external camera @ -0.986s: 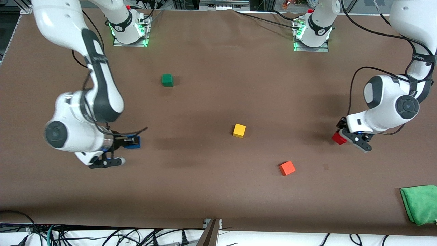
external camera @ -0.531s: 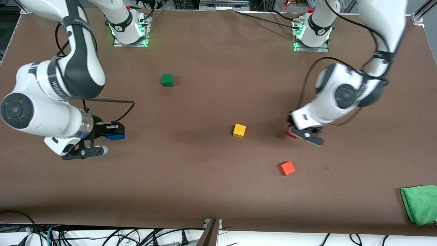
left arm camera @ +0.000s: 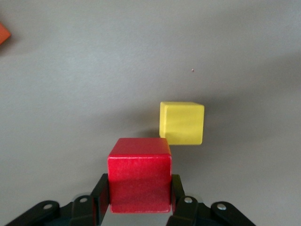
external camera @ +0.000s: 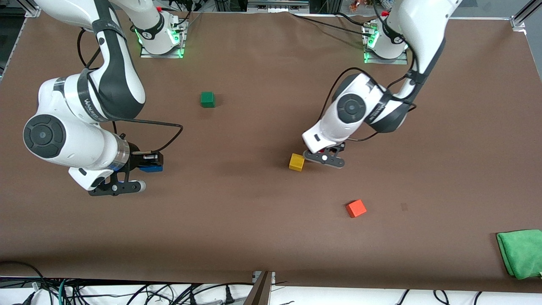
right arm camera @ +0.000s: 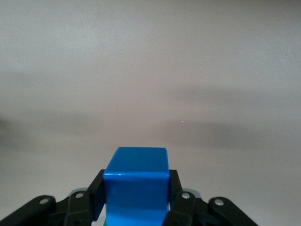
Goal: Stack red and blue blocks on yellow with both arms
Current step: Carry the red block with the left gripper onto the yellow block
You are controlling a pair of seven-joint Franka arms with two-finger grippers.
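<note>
Red block (left arm camera: pixel 139 175) in left hand (left arm camera: pixel 139 207), now beside yellow cube (external camera: pixel 297 162).

brown table (external camera: pixel 262 237) under even light, green cloth (external camera: pixel 521 252) at one corner, cables (external camera: pixel 127 292) along its edge
</note>
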